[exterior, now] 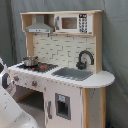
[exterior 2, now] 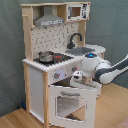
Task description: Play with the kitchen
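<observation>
In the second exterior view the kitchen [exterior 2: 55,65] stands just beside the gripper [exterior 2: 76,78], its oven door [exterior 2: 70,104] ajar in front of the jaws. Whether the jaws are open, I cannot tell. Swinging that door should follow its hinge arc slowly, never pulling straight outward.

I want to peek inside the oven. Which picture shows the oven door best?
The second exterior view: the oven door hangs partly open, window facing the camera, gripper reaching down behind it. The first exterior view does not show that door.

Toy kitchen [exterior 2: 55,70] on wooden floor [exterior 2: 112,107]
</observation>
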